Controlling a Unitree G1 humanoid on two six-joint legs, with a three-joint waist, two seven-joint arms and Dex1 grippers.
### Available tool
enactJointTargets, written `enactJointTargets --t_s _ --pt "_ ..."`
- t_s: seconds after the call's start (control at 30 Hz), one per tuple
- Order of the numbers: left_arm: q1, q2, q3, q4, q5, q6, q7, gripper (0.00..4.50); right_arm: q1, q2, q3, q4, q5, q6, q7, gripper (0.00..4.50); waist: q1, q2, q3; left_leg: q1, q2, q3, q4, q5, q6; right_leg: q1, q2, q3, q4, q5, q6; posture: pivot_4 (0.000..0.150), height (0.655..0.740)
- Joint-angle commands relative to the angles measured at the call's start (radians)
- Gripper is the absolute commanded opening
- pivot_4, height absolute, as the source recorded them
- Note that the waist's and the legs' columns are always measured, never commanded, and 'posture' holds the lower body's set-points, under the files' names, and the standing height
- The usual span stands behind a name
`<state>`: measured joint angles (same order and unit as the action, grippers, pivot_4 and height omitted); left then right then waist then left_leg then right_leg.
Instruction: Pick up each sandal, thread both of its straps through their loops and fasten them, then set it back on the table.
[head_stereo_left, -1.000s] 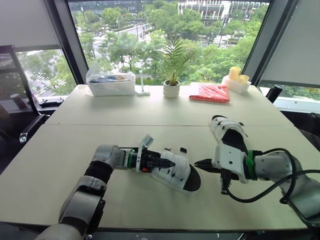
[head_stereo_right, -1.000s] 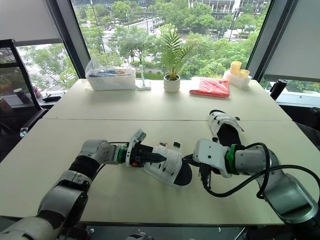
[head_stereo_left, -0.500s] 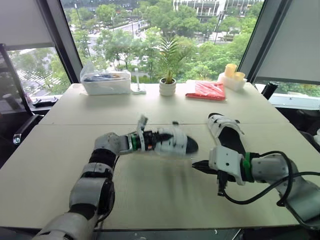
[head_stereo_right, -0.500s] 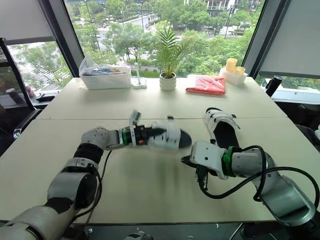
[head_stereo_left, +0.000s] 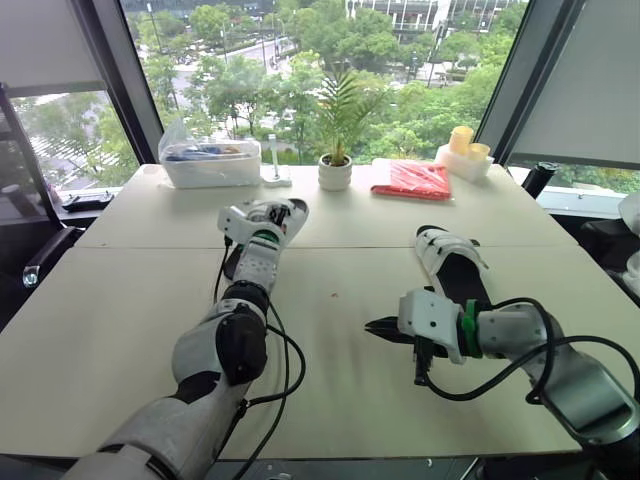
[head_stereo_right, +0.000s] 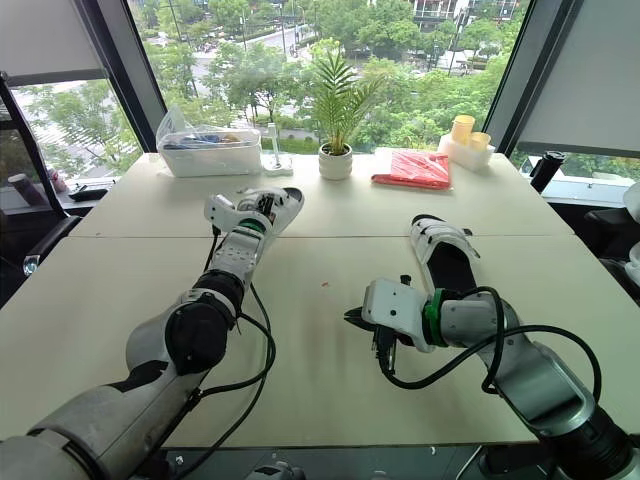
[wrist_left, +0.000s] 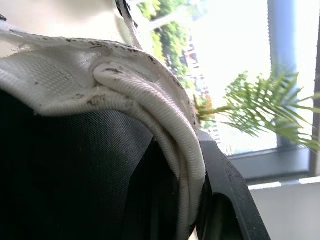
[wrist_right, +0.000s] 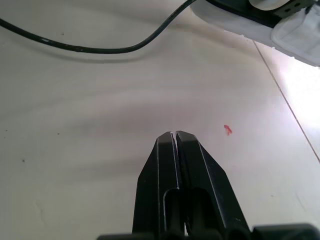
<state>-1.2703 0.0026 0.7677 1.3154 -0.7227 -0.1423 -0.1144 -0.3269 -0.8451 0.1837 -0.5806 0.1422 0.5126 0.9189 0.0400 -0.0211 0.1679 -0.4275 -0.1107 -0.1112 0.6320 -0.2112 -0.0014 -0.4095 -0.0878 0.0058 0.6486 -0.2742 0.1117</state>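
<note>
Pinching the sandal (wrist_left: 75, 75) by its rim in our left fingers (wrist_left: 227, 195), right fingers (wrist_right: 155, 200) pressed together, we risk slippage.

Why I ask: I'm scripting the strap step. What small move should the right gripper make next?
Probably keep the right gripper where it is and its fingers shut while the left one sets the held sandal down: they are shut on nothing, low over the table, well apart from that sandal in the left gripper, so it cannot take a strap yet.
</note>
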Motion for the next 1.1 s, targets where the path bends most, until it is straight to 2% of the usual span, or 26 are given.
enactJointTargets --t_s 0.03,0.13,0.23,0.43,0.47,0.63,0.7,0.8,0.93,1.1 --pt "-0.019 -0.008 0.004 -0.015 0.003 -0.039 0.008 0.04 -0.017 -0.001 -0.02 -0.017 -0.001 -0.01 -0.007 0.0 0.0 0.0 0.0 0.0 0.0 0.0 0.0 0.0 0.0 0.0 0.0 0.0 0.0 0.0 0.0 0.15 0.74" --pt "-0.001 -0.013 -0.003 -0.007 0.014 -0.048 0.017 0.04 -0.011 0.002 -0.017 -0.025 -0.002 -0.003 -0.011 0.0 -0.002 0.0 0.0 0.0 0.0 0.0 0.0 0.0 0.0 0.0 0.0 -0.001 0.0 0.0 0.0 0.15 0.74" --pt "0.009 -0.01 -0.015 -0.003 0.03 -0.044 0.039 1.24 -0.013 0.009 -0.011 -0.029 -0.002 0.004 -0.017 0.0 -0.004 0.0 0.0 0.0 0.0 0.0 0.0 0.0 0.0 0.0 0.001 -0.001 0.0 0.0 0.0 0.15 0.74" --pt "0.043 -0.002 -0.086 -0.008 0.121 -0.011 0.053 4.13 -0.013 0.024 0.0 -0.018 -0.01 -0.005 -0.029 0.0 -0.003 0.0 0.0 0.001 0.0 0.0 0.0 0.0 0.0 0.0 0.001 -0.001 0.001 0.0 0.0 0.15 0.74" --pt "0.05 -0.002 -0.102 -0.013 0.137 -0.004 0.047 4.4 -0.012 0.025 0.002 -0.016 -0.014 -0.008 -0.03 0.0 -0.003 0.0 0.0 0.001 0.0 0.0 0.0 0.0 0.0 0.0 0.001 -0.001 0.002 0.0 0.0 0.15 0.74" --pt "0.137 -0.043 -0.214 -0.142 0.196 0.069 -0.075 4.4 -0.022 0.032 0.011 0.006 -0.03 -0.024 -0.032 0.0 -0.003 0.0 0.0 0.001 0.0 0.0 0.001 0.0 0.0 0.001 0.001 -0.001 0.002 0.0 0.0 0.15 0.74" --pt "0.258 -0.072 -0.295 -0.32 0.224 0.132 -0.106 4.4 -0.028 0.038 0.013 0.015 -0.03 -0.032 -0.032 0.0 -0.004 0.001 -0.001 0.001 0.0 0.0 0.0 0.0 0.0 0.001 0.001 0.0 0.002 0.0 0.0 0.15 0.74" --pt "0.458 -0.091 -0.395 -0.638 0.254 0.257 -0.065 4.4 -0.037 0.048 0.016 0.027 -0.027 -0.039 -0.028 0.0 -0.006 0.002 -0.001 0.002 0.001 0.001 0.0 0.0 0.0 0.0 0.001 0.003 0.002 0.0 0.0 0.15 0.74" --pt "0.694 -0.022 -0.552 -1.003 0.336 0.384 -0.094 4.4 -0.057 0.046 0.014 0.069 -0.022 -0.065 -0.014 0.0 -0.017 0.003 -0.002 0.004 0.001 0.003 -0.001 0.0 0.0 0.001 0.002 0.006 0.003 0.0 0.0 0.15 0.74" --pt "0.881 0.117 -0.652 -1.331 0.316 0.535 -0.196 4.4 -0.081 0.033 -0.007 0.137 -0.016 -0.105 0.009 0.0 -0.029 0.003 -0.002 0.005 0.003 0.003 0.0 -0.002 0.004 0.001 0.005 0.007 0.003 0.002 -0.002 0.15 0.74"
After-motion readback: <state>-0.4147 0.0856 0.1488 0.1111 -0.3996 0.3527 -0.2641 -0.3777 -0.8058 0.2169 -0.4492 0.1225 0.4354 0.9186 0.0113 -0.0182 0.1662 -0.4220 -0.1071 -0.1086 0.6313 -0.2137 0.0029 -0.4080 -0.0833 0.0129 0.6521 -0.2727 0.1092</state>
